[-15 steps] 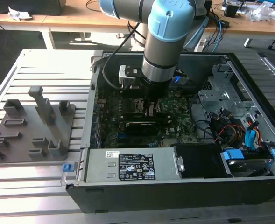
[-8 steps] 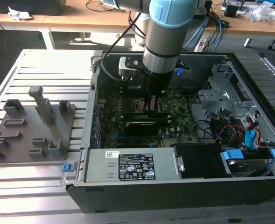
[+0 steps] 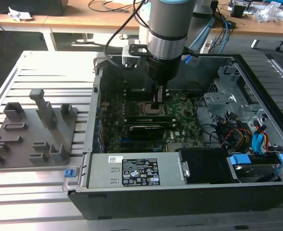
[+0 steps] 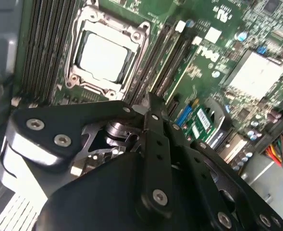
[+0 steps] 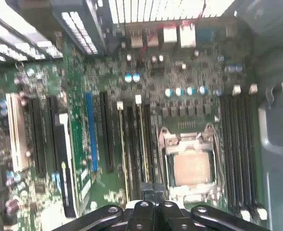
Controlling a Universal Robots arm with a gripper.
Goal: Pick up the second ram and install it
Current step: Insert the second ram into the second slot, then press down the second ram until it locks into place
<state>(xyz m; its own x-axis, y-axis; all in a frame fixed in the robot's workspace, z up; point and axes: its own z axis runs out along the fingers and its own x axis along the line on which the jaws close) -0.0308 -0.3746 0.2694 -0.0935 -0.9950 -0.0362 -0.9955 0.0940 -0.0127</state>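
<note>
No legible text; power supply label unreadable.

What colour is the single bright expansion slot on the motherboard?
Blue; the expansion slot shows best in the first wrist view.

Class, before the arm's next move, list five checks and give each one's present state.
1. End effector above the memory slots beside the CPU socket: ok.
2. Second ram fully seated: cannot tell.
3. Slot latches closed: cannot tell.
4. Nothing lying on the CPU socket: ok.
5. Cables at the exterior view's right, apart from the arm: ok.
</note>
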